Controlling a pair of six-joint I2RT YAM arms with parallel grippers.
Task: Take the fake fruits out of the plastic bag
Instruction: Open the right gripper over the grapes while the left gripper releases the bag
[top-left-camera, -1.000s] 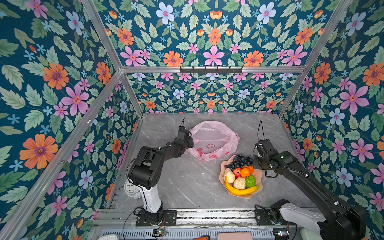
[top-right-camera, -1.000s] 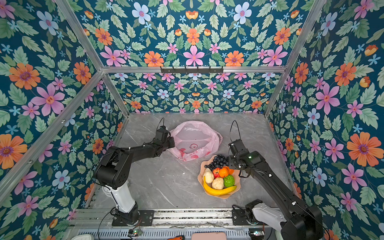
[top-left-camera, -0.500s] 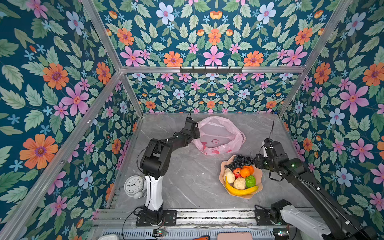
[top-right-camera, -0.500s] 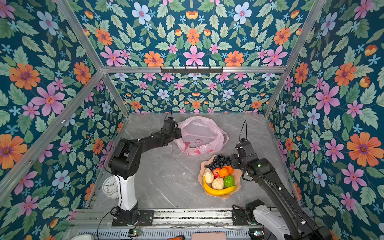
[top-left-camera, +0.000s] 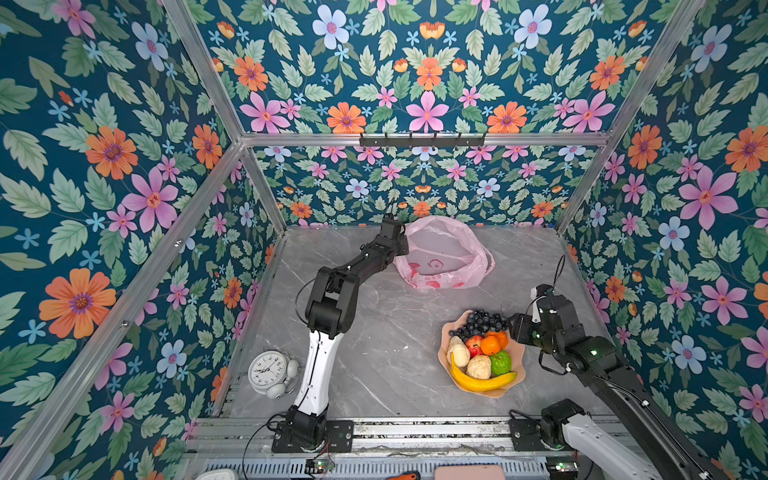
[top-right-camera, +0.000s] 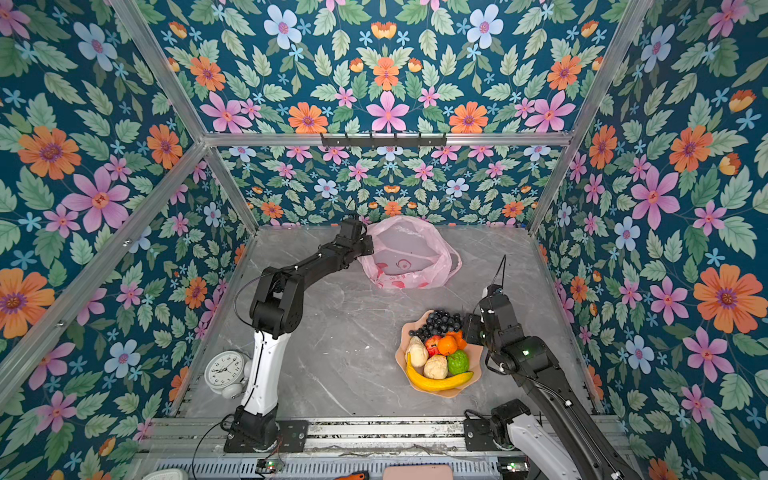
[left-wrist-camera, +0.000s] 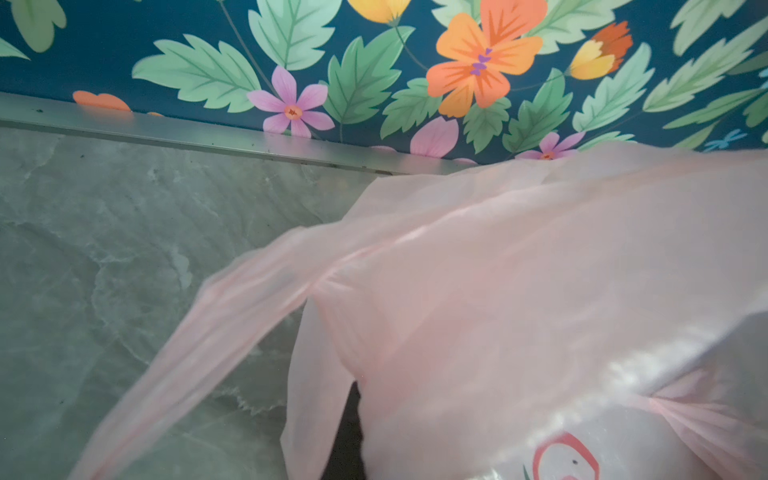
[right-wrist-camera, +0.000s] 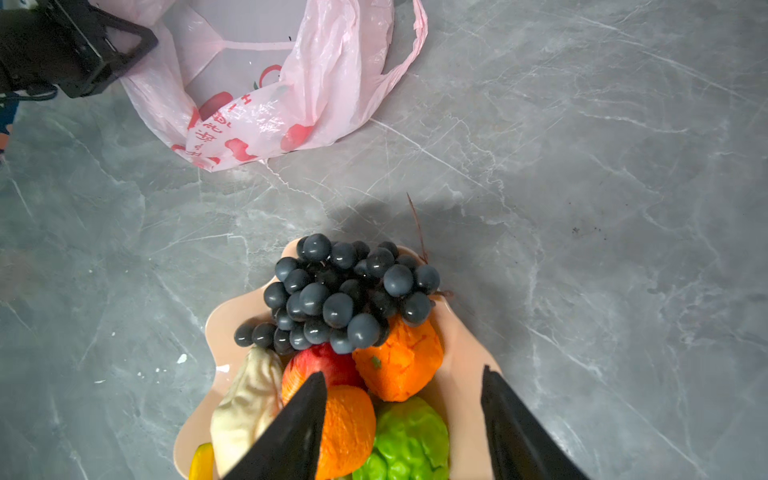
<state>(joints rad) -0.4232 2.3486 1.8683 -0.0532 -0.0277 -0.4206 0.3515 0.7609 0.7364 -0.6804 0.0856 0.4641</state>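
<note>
The pale pink plastic bag (top-left-camera: 444, 257) (top-right-camera: 409, 257) lies open near the back wall, and no fruit shows inside it. My left gripper (top-left-camera: 398, 246) is shut on its left rim. In the left wrist view the bag (left-wrist-camera: 540, 291) drapes over the jaws and hides them. The fake fruits sit in a peach bowl (top-left-camera: 444, 332): grapes (right-wrist-camera: 340, 291), two oranges (right-wrist-camera: 349, 424), an apple (right-wrist-camera: 320, 365), a bumpy green fruit (right-wrist-camera: 411, 440), a banana (top-left-camera: 482, 380) and cream pieces (top-left-camera: 478, 366). My right gripper (right-wrist-camera: 403, 374) hangs open and empty over the bowl's right side.
A white alarm clock (top-left-camera: 270, 372) stands at the front left beside the left arm's base. The back wall runs close behind the bag. Bare grey marble (top-left-camera: 374, 332) lies between the bag and the bowl. A metal rail (top-left-camera: 415, 432) borders the front edge.
My left gripper has dragged the bag back and rightward toward the rear wall, and its arm has risen off the clock. The right arm has shifted slightly right beside the bowl.
</note>
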